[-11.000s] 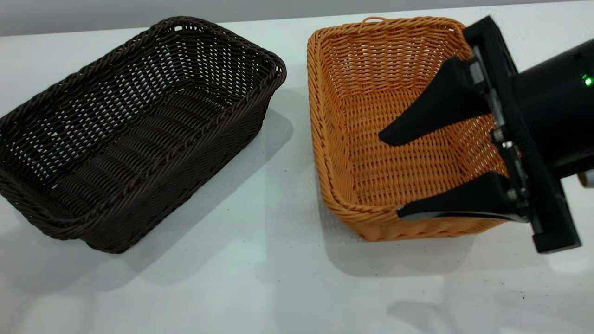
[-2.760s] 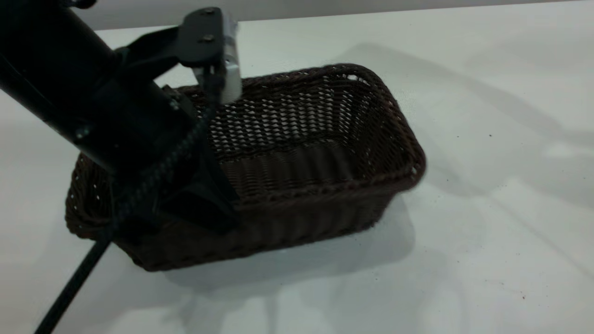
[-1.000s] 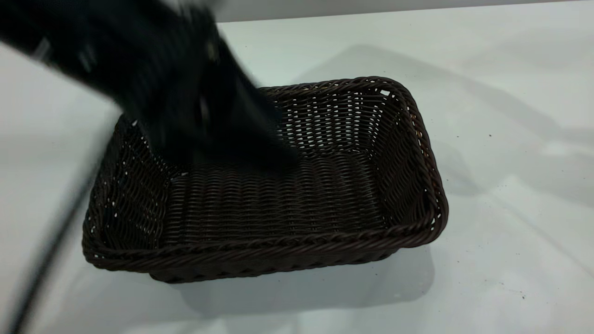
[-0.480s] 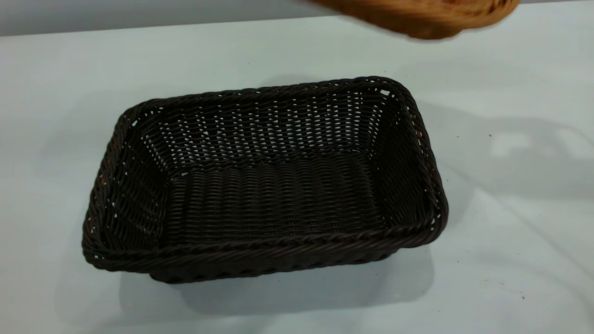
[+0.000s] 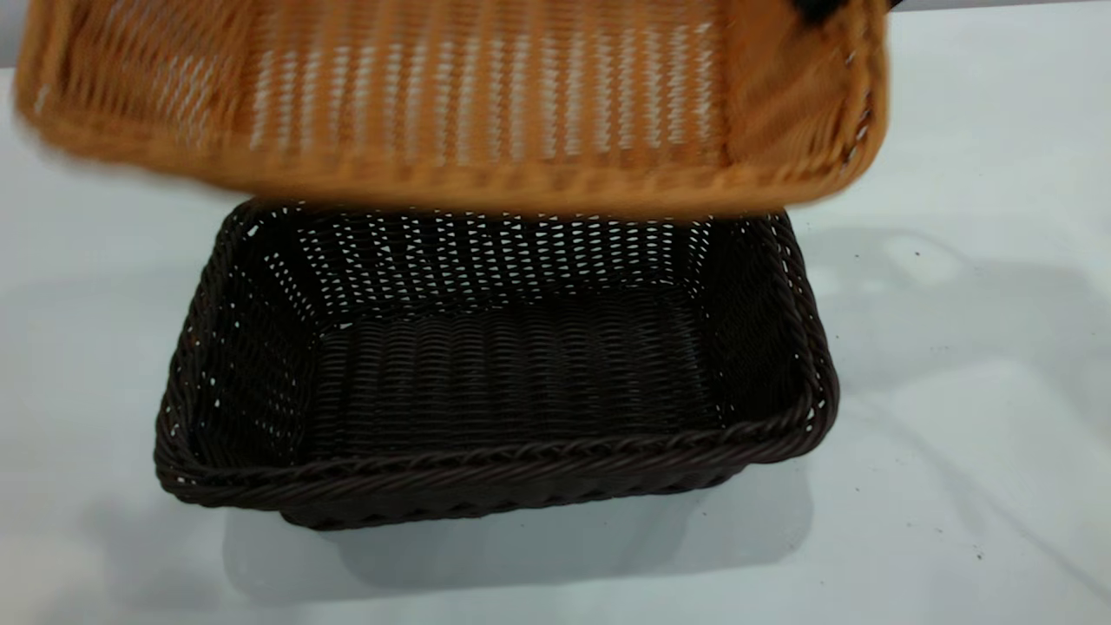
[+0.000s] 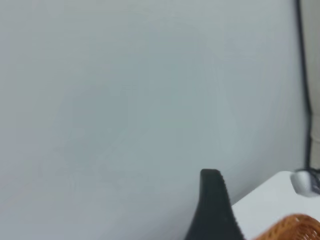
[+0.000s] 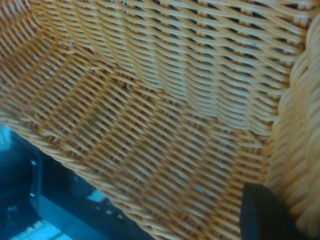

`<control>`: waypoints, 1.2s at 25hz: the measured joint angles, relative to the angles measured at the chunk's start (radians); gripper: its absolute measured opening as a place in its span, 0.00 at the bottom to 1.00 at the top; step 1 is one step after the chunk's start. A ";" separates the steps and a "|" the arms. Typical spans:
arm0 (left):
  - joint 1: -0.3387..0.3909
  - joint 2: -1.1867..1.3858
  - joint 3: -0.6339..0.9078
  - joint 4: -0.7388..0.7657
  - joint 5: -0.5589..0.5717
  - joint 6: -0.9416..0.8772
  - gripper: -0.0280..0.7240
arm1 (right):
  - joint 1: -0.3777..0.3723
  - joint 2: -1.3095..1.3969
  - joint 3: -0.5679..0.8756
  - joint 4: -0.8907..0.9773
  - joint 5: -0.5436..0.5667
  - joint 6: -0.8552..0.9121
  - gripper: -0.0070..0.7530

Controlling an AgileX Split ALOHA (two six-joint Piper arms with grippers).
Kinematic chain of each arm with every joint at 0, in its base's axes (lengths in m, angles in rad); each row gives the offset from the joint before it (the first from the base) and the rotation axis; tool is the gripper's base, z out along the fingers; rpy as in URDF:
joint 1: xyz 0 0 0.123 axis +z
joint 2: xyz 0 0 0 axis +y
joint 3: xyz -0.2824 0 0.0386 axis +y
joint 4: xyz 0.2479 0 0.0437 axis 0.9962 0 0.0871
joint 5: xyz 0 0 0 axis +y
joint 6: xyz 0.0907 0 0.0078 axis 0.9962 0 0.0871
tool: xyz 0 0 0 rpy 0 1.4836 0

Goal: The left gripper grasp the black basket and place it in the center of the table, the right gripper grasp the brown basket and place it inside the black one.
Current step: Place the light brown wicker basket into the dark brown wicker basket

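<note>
black tool finger (image 6: 215, 210), brown basket (image 6: 295, 229) edge

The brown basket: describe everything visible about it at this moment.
The brown basket is an orange-tan woven wicker-style rectangle with a braided rim and flared openwork sides. It hangs in the air, tilted, above the far side of the black basket, not yet inside it and apparently not touching it. A black finger of the right gripper lies against the inside of one wall near the rim, evidently holding it. The basket is empty.
</note>
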 joint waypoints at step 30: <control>0.000 -0.002 -0.050 0.014 -0.147 0.000 0.57 | 0.139 0.077 -0.007 -0.115 -0.005 0.116 0.15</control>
